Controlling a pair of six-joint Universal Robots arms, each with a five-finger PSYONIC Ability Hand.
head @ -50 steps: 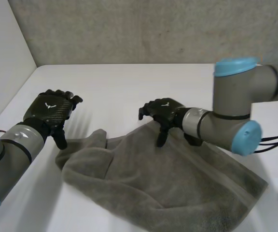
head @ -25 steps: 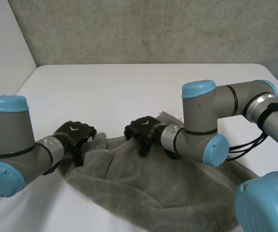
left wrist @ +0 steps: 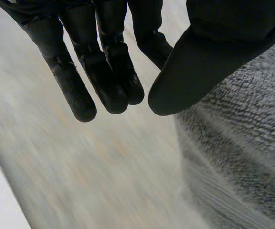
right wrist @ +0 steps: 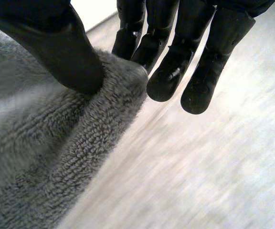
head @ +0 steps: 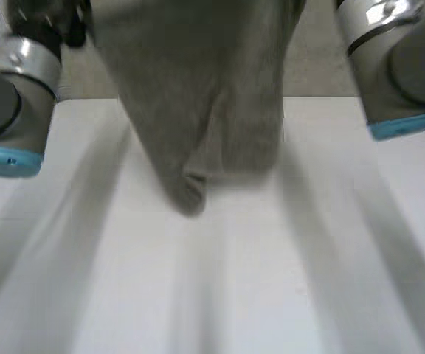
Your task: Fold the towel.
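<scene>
Head view: we see the grey towel (head: pixel 198 96) held up above the white table (head: pixel 220 295). It hangs in a long bunched drape between the left arm (head: pixel 6 96) and the right arm (head: pixel 397 74). Its lowest fold hangs over the table's far half, and we cannot tell whether it touches the surface. The cloth covers the middle of the table's far edge and much of the grey wall (head: pixel 312 66) behind it. The two arms block our sight of both far corners.

In the left wrist view, the left hand (left wrist: pixel 94 62) has its fingers nearly straight. Its thumb (left wrist: pixel 209 52) lies against the towel's edge, pinching the cloth against the nearest finger. In the right wrist view, the right hand (right wrist: pixel 175 62) pinches a rolled corner of the towel between its thumb (right wrist: pixel 56 43) and its straight fingers.
</scene>
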